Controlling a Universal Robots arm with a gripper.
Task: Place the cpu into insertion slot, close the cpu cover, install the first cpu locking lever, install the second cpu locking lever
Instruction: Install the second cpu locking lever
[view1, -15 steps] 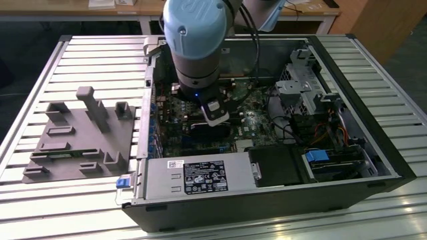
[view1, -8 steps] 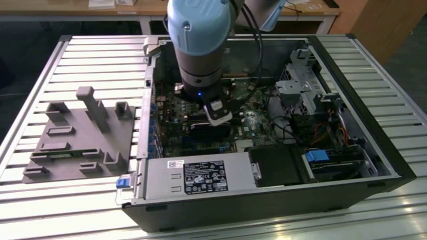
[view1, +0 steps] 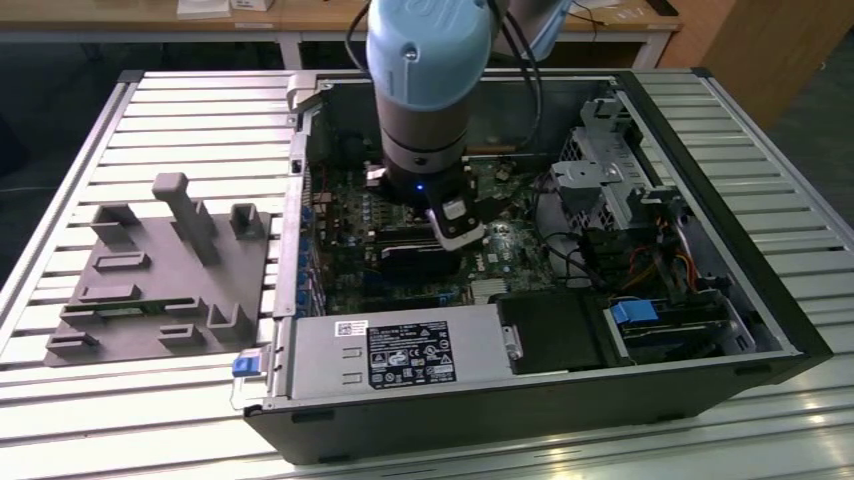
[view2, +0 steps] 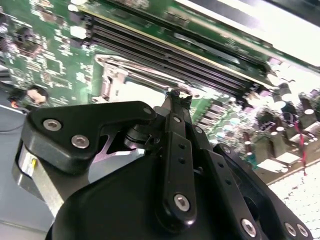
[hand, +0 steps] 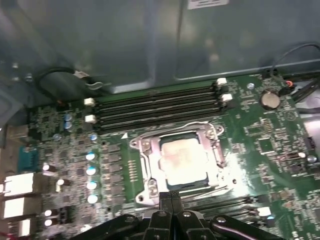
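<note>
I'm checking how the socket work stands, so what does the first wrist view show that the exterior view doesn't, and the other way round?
First wrist view: the cpu lies in the insertion slot with the cpu cover down around it, memory slots behind, and the gripper shut at the socket's edge.

Exterior view: the open computer case on a slatted table, a grey fixture block and the power supply.

Both: the green motherboard.

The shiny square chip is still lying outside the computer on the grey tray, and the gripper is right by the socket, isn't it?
Not quite. In the first wrist view the cpu already sits in the insertion slot on the green board, with the cpu cover framing it. The gripper is indeed right by the socket.
</note>
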